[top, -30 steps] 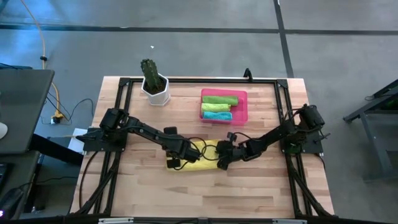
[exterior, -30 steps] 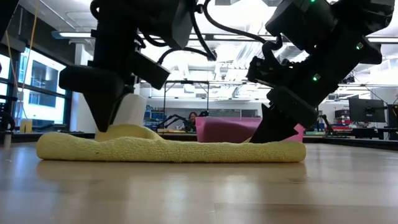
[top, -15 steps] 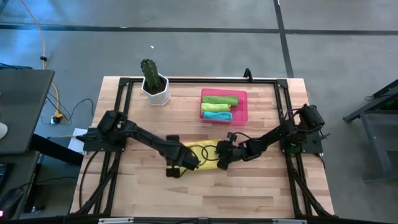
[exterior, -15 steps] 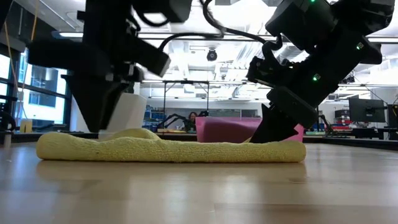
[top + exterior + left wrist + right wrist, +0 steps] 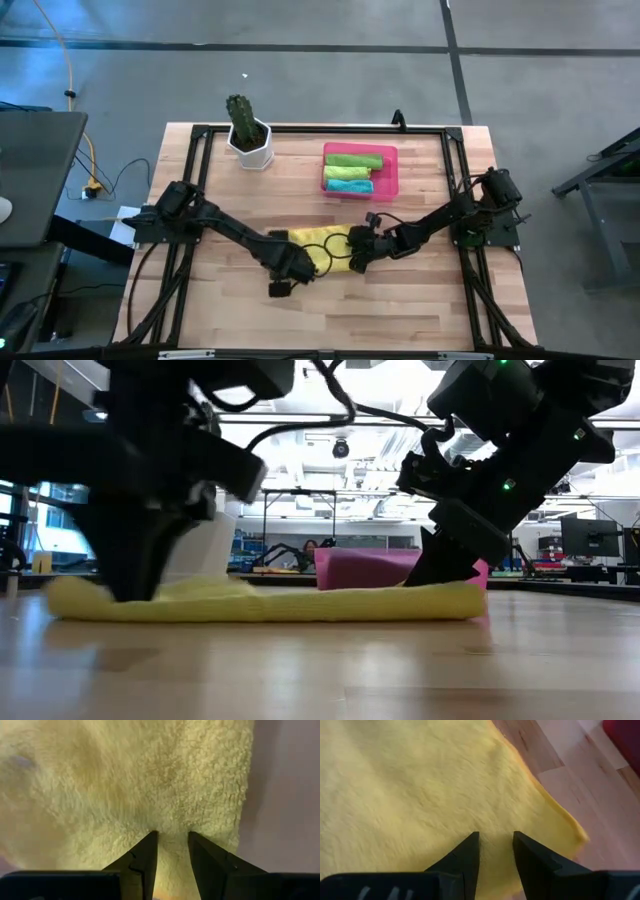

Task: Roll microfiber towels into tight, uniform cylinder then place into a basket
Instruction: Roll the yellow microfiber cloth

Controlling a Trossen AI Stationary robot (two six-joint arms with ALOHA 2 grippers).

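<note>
A yellow microfiber towel (image 5: pixel 320 240) lies flat on the wooden table, its long side toward the near edge (image 5: pixel 300 602). My left gripper (image 5: pixel 172 836) points straight down onto the towel's left part, near its near edge, with a narrow gap between the fingers. My right gripper (image 5: pixel 496 836) slants down onto the towel's right end (image 5: pixel 450 595), its fingers also a little apart. The pink basket (image 5: pixel 390 175) at the far middle holds two green rolled towels (image 5: pixel 352 160) and a teal one (image 5: pixel 348 185). My left gripper sets both fingertips (image 5: pixel 150 840) on the towel's top face (image 5: pixel 172 827) from above, close to one edge (image 5: pixel 245 795). Nothing is bunched between the fingers. My right gripper rests both fingertips (image 5: pixel 472 842) on the flat towel near its right corner (image 5: pixel 570 832), slanting down from the table's right. The cloth lies flat under them.
A white pot with a cactus (image 5: pixel 250 140) stands at the far left. A black frame (image 5: pixel 320 128) runs around the table's edges. Bare wood lies between the towel and the near edge.
My left gripper has gone toward the near edge and a little right across the towel, sinking and tipping until it points straight down. The towel's hump near its left end has flattened. The right arm has kept still.
</note>
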